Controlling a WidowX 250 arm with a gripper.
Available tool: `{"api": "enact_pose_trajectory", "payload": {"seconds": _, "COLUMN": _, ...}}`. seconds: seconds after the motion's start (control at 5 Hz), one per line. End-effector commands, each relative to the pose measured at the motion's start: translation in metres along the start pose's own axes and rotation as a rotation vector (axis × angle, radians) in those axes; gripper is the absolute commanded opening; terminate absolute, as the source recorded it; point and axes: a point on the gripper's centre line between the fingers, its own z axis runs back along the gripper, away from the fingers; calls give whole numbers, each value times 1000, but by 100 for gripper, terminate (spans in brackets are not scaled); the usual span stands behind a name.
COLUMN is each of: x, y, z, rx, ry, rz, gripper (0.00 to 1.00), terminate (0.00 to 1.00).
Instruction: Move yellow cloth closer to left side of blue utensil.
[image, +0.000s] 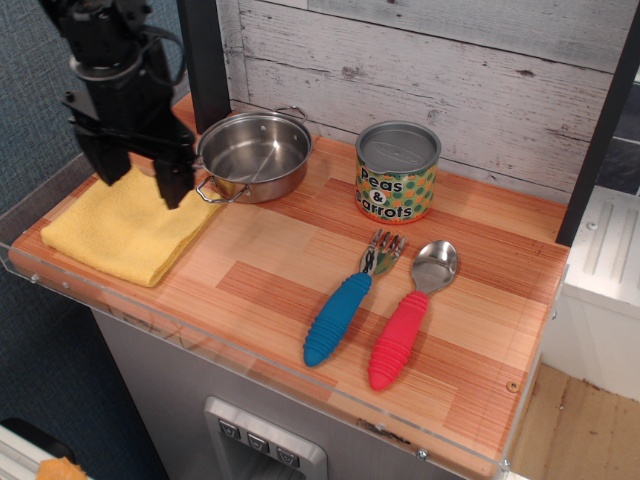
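Observation:
The yellow cloth lies folded flat at the left end of the wooden counter. The blue utensil, a fork with a ribbed blue handle, lies right of centre, well apart from the cloth. My gripper is black, open and empty. It hangs over the far part of the cloth, its two fingers spread with tips several centimetres above the fabric. The arm hides the cloth's far edge.
A steel pot stands just right of the gripper at the back. A "Peas & Carrots" can stands behind the fork. A red-handled spoon lies right of the fork. A clear raised rim runs along the counter's front edge.

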Motion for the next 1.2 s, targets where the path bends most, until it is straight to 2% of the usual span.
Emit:
{"api": "enact_pose_trajectory", "payload": {"seconds": 0.0, "x": 5, "y": 36, "z": -8, "rx": 51, "ry": 7, "rz": -28, "gripper": 100, "terminate": 0}}
{"api": "enact_pose_trajectory", "payload": {"seconds": 0.2, "x": 0, "y": 44, "z": -22, "rx": 45, "ry": 43, "rz": -30, "gripper": 100, "terminate": 0}}
{"api": "enact_pose_trajectory", "payload": {"seconds": 0.4, "x": -1, "y": 47, "z": -28, "rx": 37, "ry": 44, "rz": -46, "gripper": 0, "terminate": 0}}
{"api": "enact_pose_trajectory", "payload": {"seconds": 0.8, "x": -1, "y": 43, "z": -34, "rx": 10, "ry": 28, "rz": -81, "gripper": 0, "terminate": 0}}
{"api": "enact_pose_trajectory", "payload": {"seconds": 1.0, "x": 1, "y": 29, "z": -36, "rx": 5, "ry": 20, "rz": -97, "gripper": 0, "terminate": 0}}
